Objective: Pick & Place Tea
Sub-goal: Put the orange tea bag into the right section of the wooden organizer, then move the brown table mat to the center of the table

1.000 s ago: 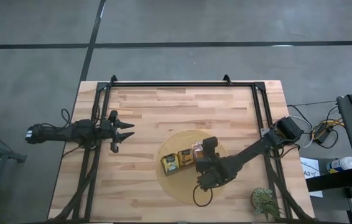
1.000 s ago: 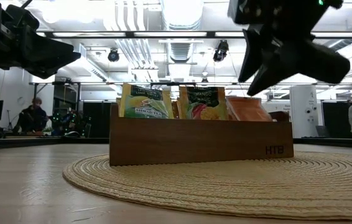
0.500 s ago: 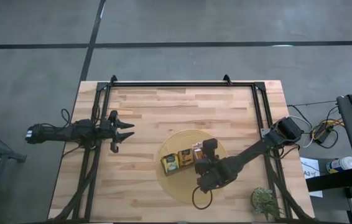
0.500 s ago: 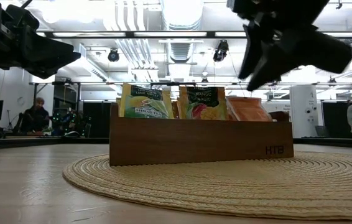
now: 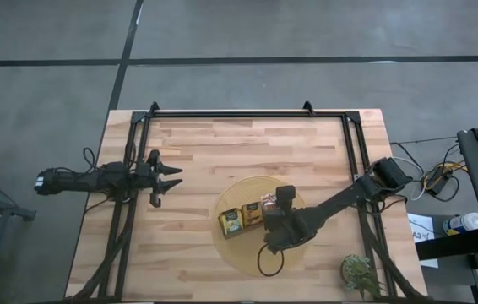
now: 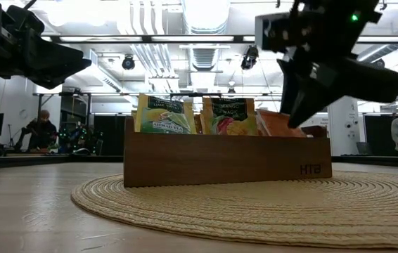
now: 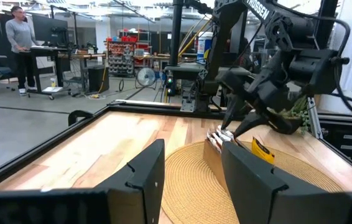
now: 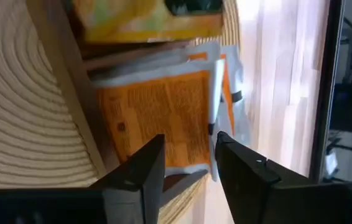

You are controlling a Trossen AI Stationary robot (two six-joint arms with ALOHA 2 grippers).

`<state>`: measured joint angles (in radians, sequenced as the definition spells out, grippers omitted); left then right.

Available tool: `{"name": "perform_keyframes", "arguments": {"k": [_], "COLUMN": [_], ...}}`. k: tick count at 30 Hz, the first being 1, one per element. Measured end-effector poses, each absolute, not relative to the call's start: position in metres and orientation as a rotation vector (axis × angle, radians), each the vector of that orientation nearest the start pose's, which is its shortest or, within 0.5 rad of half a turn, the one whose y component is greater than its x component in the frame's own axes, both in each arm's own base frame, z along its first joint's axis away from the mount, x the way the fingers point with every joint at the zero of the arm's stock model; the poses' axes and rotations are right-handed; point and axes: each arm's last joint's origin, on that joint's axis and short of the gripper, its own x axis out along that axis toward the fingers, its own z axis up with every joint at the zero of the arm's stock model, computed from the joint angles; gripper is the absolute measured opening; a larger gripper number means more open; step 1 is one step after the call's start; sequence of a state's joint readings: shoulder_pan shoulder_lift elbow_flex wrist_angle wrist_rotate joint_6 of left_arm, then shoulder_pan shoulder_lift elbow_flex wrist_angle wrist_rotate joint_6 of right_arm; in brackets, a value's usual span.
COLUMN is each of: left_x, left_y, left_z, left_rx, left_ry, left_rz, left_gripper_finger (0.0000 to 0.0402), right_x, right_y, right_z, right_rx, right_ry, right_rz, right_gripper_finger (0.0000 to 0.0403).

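Your right claw (image 6: 299, 116) is dropping: a second ago it was hanging well above the tray (image 6: 227, 160), and now its fingertips are reaching down to the top edge of the orange tea (image 6: 276, 122) in the tray's right compartment, while the fingers are drawing closer together than they were. In the right wrist view the two fingers (image 8: 135, 171) are straddling the upper edge of an orange sachet (image 8: 154, 118), not yet pinching it; a gap is showing on each side, so you are reading a claw that is narrowing but not yet gripping. That is suggesting the pick is only now beginning and no sachet is lifted yet. Your left claw (image 5: 170, 177) is waiting at the left of the tabletop (image 5: 205, 143), well apart from the tray, fingers spread and holding nothing, just as before. As for the containers: the wooden tray is sitting on the round woven mat (image 5: 239, 249) near the middle of the tabletop, and all the tea you can see is standing upright inside it. The left compartment is holding green-and-yellow tea (image 6: 164, 116), the middle one yellow-orange tea with a dark label (image 6: 228, 116), and the right one the orange sachets with white edges. No tea is showing loose on the mat or the tabletop.
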<state>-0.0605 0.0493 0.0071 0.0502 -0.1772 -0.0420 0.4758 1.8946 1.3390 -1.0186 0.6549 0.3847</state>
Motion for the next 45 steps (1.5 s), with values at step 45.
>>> {"name": "perform_keyframes", "arguments": {"k": [45], "left_x": [0.100], "left_y": [-0.001], "left_z": [0.166], "left_rx": [-0.042], "left_ry": [-0.006], "left_rz": [0.116], "left_gripper_finger": [0.0153], "right_x": [0.318], "right_y": [0.161], "right_z": [0.192], "right_rx": [-0.089], "right_ry": [0.823], "right_rz": [0.398], "right_gripper_finger": [0.0044]}}
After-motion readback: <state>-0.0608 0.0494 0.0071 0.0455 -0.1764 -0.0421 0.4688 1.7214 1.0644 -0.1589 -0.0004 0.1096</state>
